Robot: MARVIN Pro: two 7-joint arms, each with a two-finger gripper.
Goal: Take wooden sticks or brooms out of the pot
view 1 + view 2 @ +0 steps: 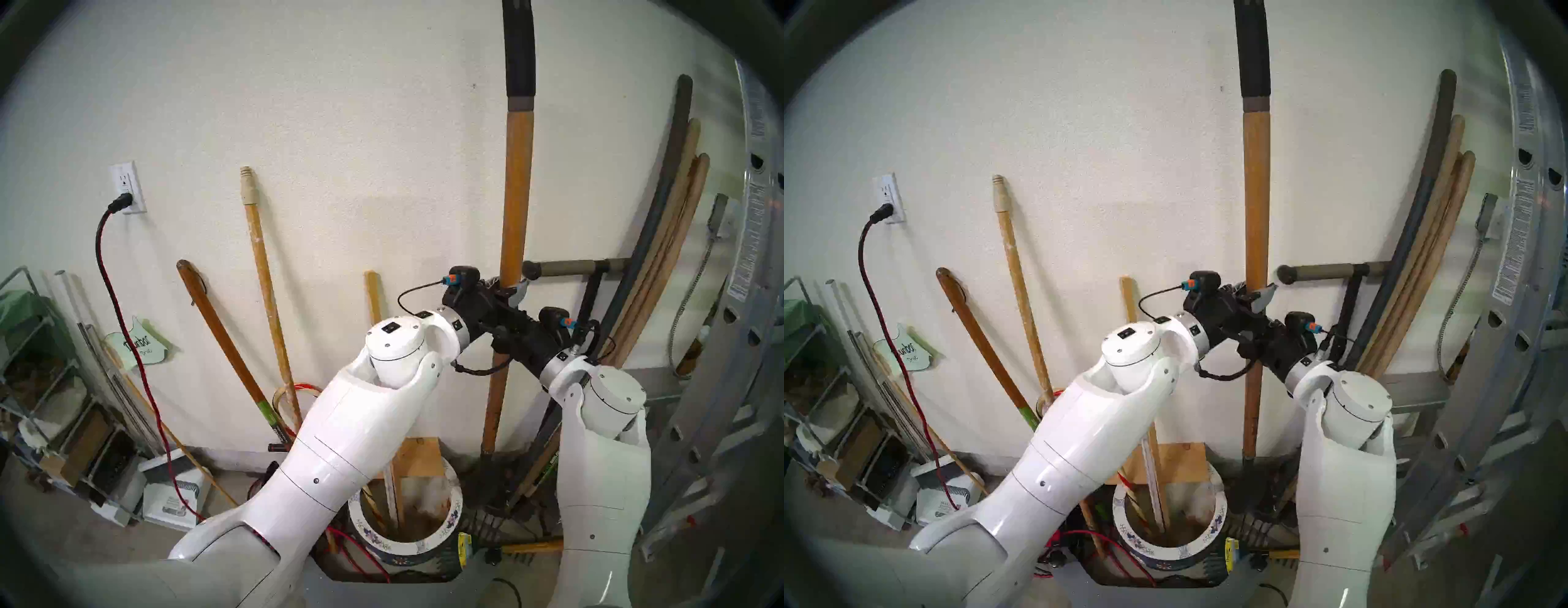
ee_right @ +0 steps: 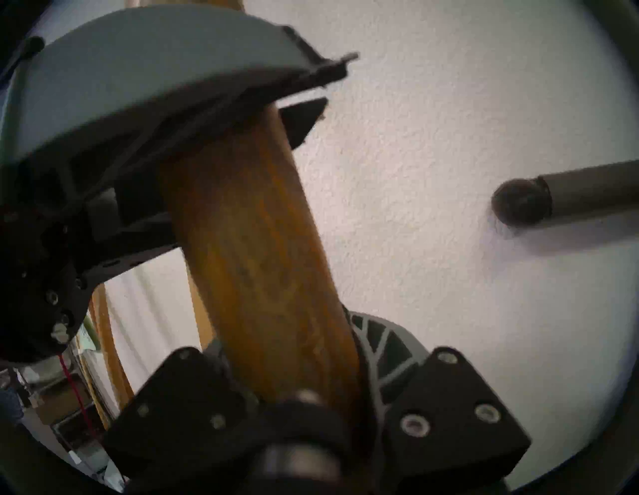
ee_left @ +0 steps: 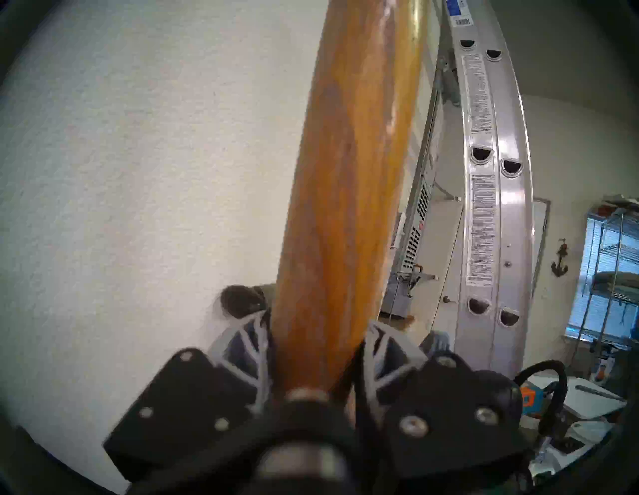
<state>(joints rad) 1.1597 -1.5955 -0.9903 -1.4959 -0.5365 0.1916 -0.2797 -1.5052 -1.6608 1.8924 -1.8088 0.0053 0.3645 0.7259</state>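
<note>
Nearest the head camera, the pot [image 1: 441,539] sits low on the floor between the two white forearms, its white flowered rim facing up. A thin square pale-wood stick [image 1: 373,297] stands inside it and leans back to the wall, its middle hidden behind the left arm.

Just right of the pot, outside its rim, the dark blade [image 1: 488,471] of the thick orange-brown shaft [image 1: 515,191] hangs among floor clutter. The shaft rises nearly upright in front of the wall, its black rubber sleeve [image 1: 518,46] at the top.

Both grippers clamp this shaft at mid-height. The left gripper [image 3: 316,337] pinches it from the left, one finger on each side. The right gripper [image 2: 301,349] grips it just below, from the right, its fingers pressed to the wood.

Farther back, the paint-spattered pole [image 1: 265,288] and the dark brown pole [image 1: 220,335] lean on the wall at left, and an aluminium ladder [image 1: 746,297] stands at far right
</note>
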